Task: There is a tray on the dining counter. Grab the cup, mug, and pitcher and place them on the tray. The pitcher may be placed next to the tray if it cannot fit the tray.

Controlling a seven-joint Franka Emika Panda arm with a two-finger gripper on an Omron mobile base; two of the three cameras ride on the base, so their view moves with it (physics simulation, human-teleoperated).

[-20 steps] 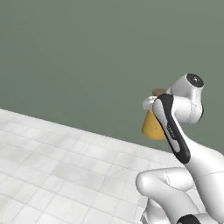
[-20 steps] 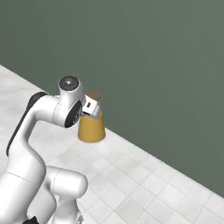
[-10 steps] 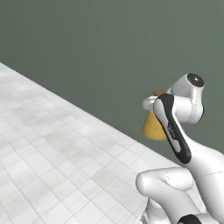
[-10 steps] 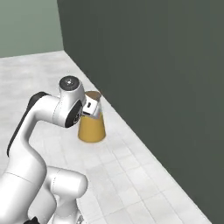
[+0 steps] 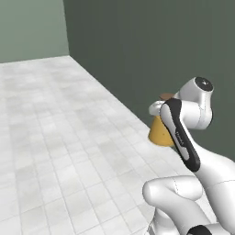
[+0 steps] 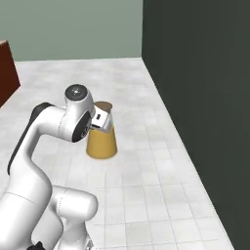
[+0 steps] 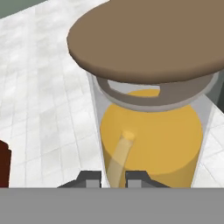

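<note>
The pitcher point(image 6: 101, 144) hangs in the air in front of the arm, a clear glass carafe with orange-yellow liquid and a round brown lid point(image 7: 144, 37). My gripper point(image 6: 100, 119) is shut on its handle. Up close in the hand view, the pitcher's handle runs between the two dark fingertips of the gripper point(image 7: 114, 178). From the left base view the pitcher's wide base point(image 5: 160, 133) peeks out behind my forearm. The tray, cup, mug and dining counter are out of view.
White tiled floor point(image 5: 59, 137) spreads below. A dark green wall point(image 6: 205, 73) runs close on the right and meets a lighter green wall point(image 6: 73, 24) at a corner. A dark red-brown cabinet edge point(image 6: 6, 73) stands at far left.
The whole picture has swung as the base turns: the wall corner and the red-brown cabinet have come into view. The pitcher stays in the gripper at the same pose.
</note>
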